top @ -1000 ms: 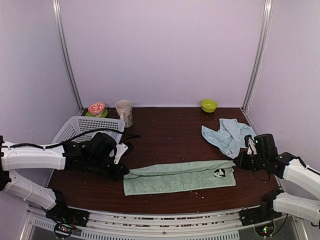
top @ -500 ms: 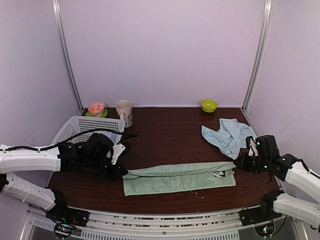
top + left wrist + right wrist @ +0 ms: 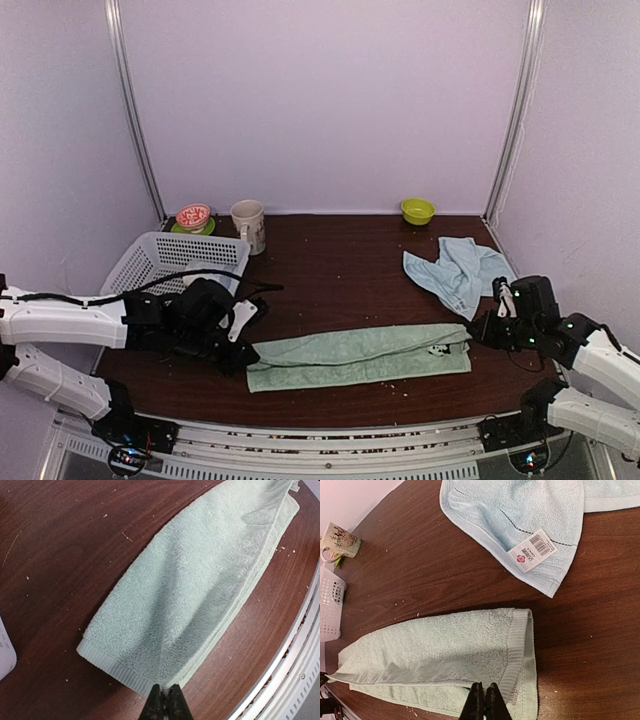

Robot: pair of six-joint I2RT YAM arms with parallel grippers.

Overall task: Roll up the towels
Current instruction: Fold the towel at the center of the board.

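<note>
A pale mint green towel [image 3: 360,355] lies in a long strip across the front of the table, its upper layer folded lengthwise toward the near edge. Its panda patch [image 3: 438,349] peeks out near the right end. My left gripper [image 3: 246,354] is shut on the towel's left end; in the left wrist view the gripper [image 3: 165,694] pinches the folded layer of the towel [image 3: 200,595]. My right gripper [image 3: 472,335] is shut on the right end; in the right wrist view the gripper [image 3: 484,692] pinches the top layer of the towel [image 3: 445,655]. A light blue towel [image 3: 455,268] lies crumpled at the back right, its label [image 3: 532,550] showing.
A white mesh basket [image 3: 150,260] stands at the left, just behind my left arm. A mug [image 3: 248,224] and a red-and-green dish [image 3: 193,217] sit at the back left, a small green bowl [image 3: 417,210] at the back right. The table's metal front rail [image 3: 295,655] runs close by the towel.
Both grippers have moved a little toward the near edge, drawing the towel's upper layer forward over the lower one. The panda patch is more covered than before.
</note>
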